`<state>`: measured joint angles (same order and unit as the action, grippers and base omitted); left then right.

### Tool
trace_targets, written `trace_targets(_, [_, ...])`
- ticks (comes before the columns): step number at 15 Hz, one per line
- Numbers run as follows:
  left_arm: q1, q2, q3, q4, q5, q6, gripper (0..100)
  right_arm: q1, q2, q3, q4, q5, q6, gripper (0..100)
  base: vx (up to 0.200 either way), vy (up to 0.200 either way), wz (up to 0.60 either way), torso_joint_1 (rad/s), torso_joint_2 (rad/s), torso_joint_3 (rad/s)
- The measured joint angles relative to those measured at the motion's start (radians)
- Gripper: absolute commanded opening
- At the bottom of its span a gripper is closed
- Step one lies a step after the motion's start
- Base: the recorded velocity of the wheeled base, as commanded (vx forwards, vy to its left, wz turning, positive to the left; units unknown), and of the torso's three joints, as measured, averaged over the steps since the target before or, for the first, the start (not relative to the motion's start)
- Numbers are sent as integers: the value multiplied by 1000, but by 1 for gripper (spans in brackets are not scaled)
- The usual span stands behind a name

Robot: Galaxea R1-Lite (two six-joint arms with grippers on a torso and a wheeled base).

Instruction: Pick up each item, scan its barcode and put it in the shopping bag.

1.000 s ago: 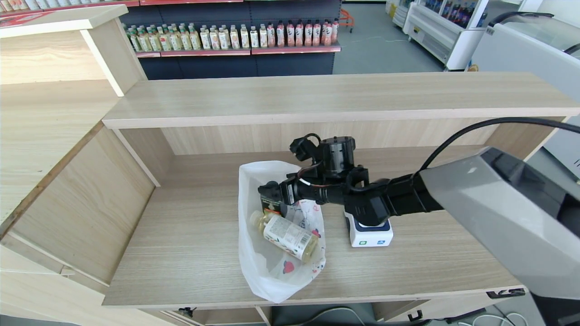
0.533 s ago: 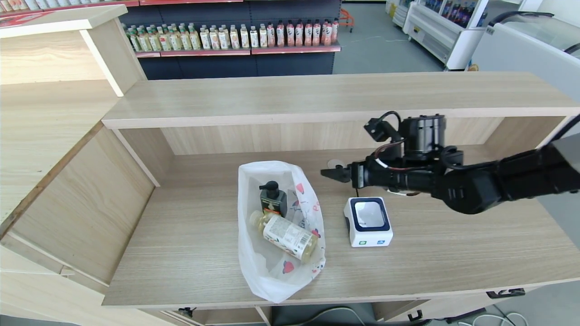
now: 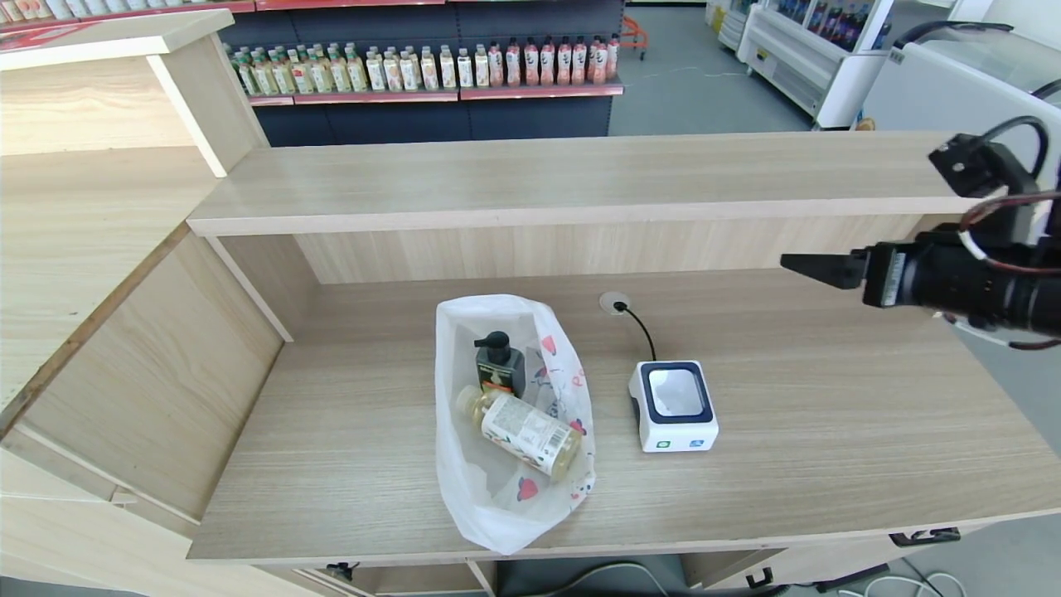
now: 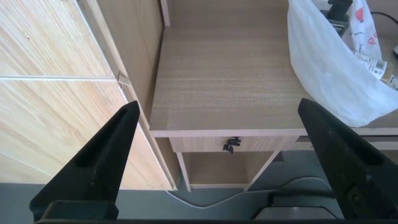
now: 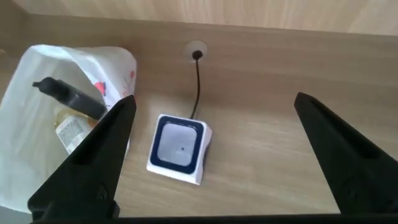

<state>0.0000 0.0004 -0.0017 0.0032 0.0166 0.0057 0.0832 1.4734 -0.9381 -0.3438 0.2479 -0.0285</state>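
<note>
Pale wood counter (image 3: 580, 178), bottle-lined store shelves (image 3: 431, 70) behind, grey floor (image 3: 688, 83), white chest freezers (image 3: 812, 58) at right.

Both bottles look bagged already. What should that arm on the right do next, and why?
Probably lower the right gripper to a resting pose and stop. Its fingers are open and empty, the pump bottle and the drink bottle are both in the shopping bag, and the counter holds just that bag and the scanner.

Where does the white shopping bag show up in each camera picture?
Head view: shopping bag on the counter, left of the barcode scanner.
Left wrist view: bag at the counter's front edge.
Right wrist view: bag beside the scanner.
Shared landmark: black pump bottle inside the bag.
</note>
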Motion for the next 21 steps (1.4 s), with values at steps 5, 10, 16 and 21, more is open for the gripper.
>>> trace_targets(5, [0,0,0,0,0,0,100,-60,-494,410,109,-157,-44,100,0,0,0,0,0,0])
trace_targets(10, [0,0,0,0,0,0,100,-87,-1020,759,206,-243,-48,100,0,0,0,0,0,0])
trace_targets(16, [0,0,0,0,0,0,100,-110,-1379,933,222,-194,-48,100,0,0,0,0,0,0])
trace_targets(21, [0,0,0,0,0,0,100,-91,-1457,938,260,-186,-80,100,0,0,0,0,0,0])
